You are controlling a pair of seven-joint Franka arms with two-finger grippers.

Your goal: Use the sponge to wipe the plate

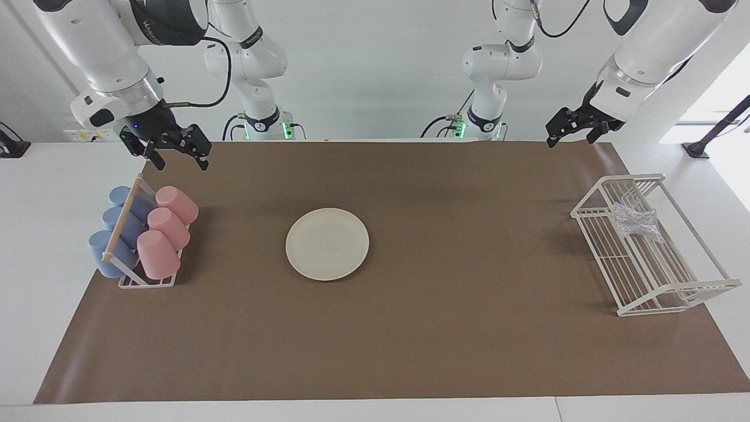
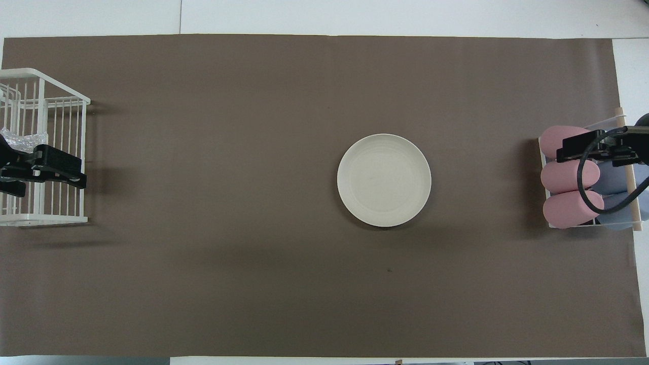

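Note:
The cream-white plate [image 1: 327, 244] lies flat in the middle of the brown mat, nothing on it; it also shows in the overhead view [image 2: 384, 180]. The silvery mesh sponge [image 1: 636, 223] lies inside the white wire basket [image 1: 630, 178] at the left arm's end of the table. In the overhead view the sponge [image 2: 23, 139] is partly covered by the left hand. My left gripper [image 1: 571, 140] hangs open in the air by the basket's robot-side end, over the basket [image 2: 61, 86] from above [image 2: 76, 172]. My right gripper [image 1: 179, 161] is open and raised over the cup rack [image 2: 598, 149].
A cup rack [image 1: 146, 284] with pink cups [image 1: 169, 231] and blue cups [image 1: 120, 228] lying on their sides stands at the right arm's end of the mat. The brown mat [image 1: 457, 328] covers most of the white table.

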